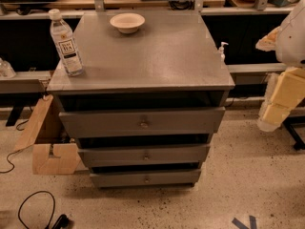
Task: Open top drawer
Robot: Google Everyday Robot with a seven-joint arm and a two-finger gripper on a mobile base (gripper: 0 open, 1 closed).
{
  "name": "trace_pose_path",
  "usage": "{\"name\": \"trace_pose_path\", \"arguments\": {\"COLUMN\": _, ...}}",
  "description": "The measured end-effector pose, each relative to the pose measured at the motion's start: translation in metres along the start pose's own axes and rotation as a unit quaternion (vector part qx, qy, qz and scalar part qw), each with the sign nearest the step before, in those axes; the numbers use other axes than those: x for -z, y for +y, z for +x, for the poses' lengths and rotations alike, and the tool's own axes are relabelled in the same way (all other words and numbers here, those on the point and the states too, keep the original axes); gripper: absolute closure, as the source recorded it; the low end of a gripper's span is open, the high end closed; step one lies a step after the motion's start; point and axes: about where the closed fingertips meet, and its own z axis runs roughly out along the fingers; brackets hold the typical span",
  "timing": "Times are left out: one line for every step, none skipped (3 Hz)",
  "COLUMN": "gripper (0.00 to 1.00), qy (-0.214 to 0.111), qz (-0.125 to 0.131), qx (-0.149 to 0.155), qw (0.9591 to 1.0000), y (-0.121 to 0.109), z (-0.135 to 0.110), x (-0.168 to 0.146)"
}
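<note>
The top drawer (142,122) is the widest grey front of the cabinet, with a small round brass knob (144,124) at its centre. A dark gap shows between it and the cabinet top (157,56). Two shorter, narrower grey drawer fronts (144,155) (145,178) lie below it, each with its own small knob. My gripper (283,97), white arm with pale yellow parts, hangs at the right edge of the view. It is to the right of the cabinet, higher than the top drawer and well apart from the knob.
A water bottle (66,43) stands on the cabinet top's left front corner and a white bowl (127,22) sits near its back edge. A pump bottle (222,49) is behind the right side. Cardboard pieces (45,137) and cables (35,209) lie on the floor at left.
</note>
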Motion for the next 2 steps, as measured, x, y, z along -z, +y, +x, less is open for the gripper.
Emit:
{"name": "trace_pose_path", "arguments": {"gripper": 0.0, "qy": 0.0, "qz": 0.0, "qx": 0.0, "qw": 1.0, "y": 0.0, "z": 0.0, "x": 0.0}}
{"name": "trace_pose_path", "arguments": {"gripper": 0.0, "qy": -0.004, "qz": 0.001, "qx": 0.0, "qw": 1.0, "y": -0.002, "z": -0.004, "x": -0.012}}
